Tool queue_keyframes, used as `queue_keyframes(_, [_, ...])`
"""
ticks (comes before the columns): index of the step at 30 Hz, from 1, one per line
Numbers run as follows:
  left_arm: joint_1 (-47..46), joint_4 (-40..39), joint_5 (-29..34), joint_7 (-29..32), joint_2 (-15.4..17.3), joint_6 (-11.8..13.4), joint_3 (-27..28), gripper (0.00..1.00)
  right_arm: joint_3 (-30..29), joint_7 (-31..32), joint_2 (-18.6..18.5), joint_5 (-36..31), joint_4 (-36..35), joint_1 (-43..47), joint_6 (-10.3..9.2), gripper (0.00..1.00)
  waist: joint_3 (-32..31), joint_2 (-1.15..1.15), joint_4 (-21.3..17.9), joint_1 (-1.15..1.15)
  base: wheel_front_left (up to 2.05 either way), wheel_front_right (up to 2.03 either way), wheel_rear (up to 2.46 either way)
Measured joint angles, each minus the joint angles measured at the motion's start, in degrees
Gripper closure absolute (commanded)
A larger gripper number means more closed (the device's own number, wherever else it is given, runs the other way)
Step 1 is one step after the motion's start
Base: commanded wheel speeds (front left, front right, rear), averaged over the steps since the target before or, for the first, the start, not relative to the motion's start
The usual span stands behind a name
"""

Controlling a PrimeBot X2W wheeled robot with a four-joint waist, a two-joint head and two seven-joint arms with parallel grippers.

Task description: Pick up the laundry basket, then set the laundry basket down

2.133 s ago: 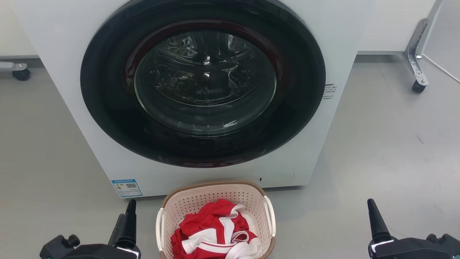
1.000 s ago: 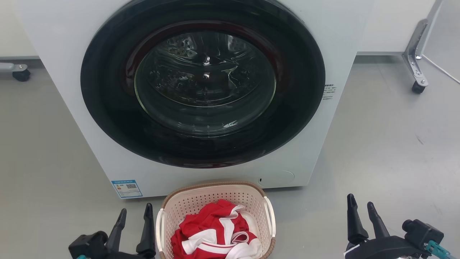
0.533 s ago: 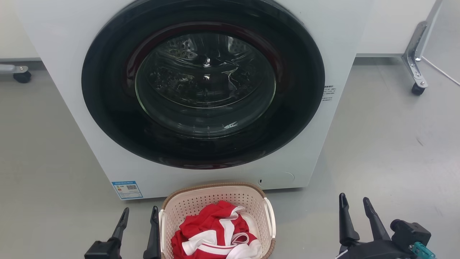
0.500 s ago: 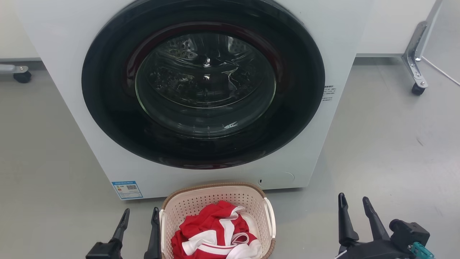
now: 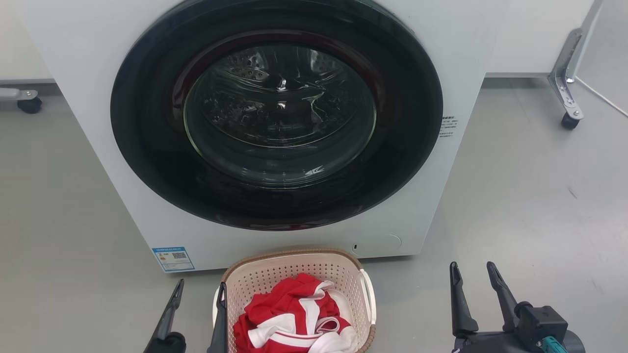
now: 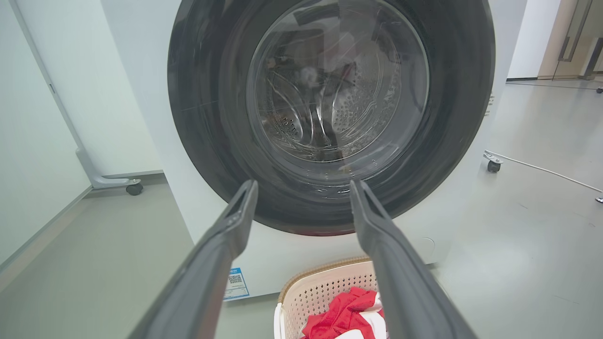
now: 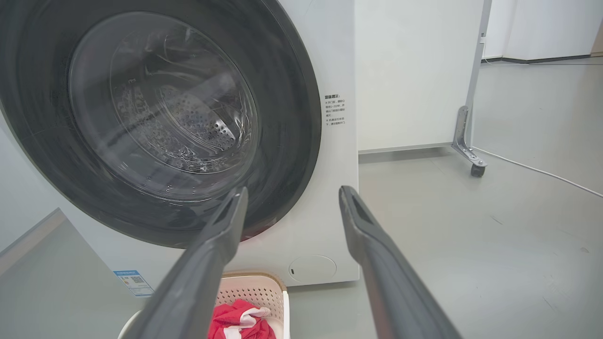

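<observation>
High head, low wrists, shared washer [image 5: 279, 113]

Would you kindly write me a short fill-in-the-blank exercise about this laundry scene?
The laundry basket holds a white and ____ garment.
The left gripper and the right gripper are both ____, holding nothing.
The gripper nearer the basket is the ____ one.
The basket stands on the floor before the washing machine's round ____.
Missing words: red; open; left; door.
</observation>
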Motion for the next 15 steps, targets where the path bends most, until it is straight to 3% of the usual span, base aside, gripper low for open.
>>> queue_keyframes(15, [0.7, -0.5, -0.2, -0.1, -0.5, 0.0, 0.8, 0.0, -1.0, 0.0, 0.0, -0.7, -0.6, 0.0, 0.01, 0.0, 0.1, 0.0, 0.0, 0.0, 0.0, 0.0, 0.0])
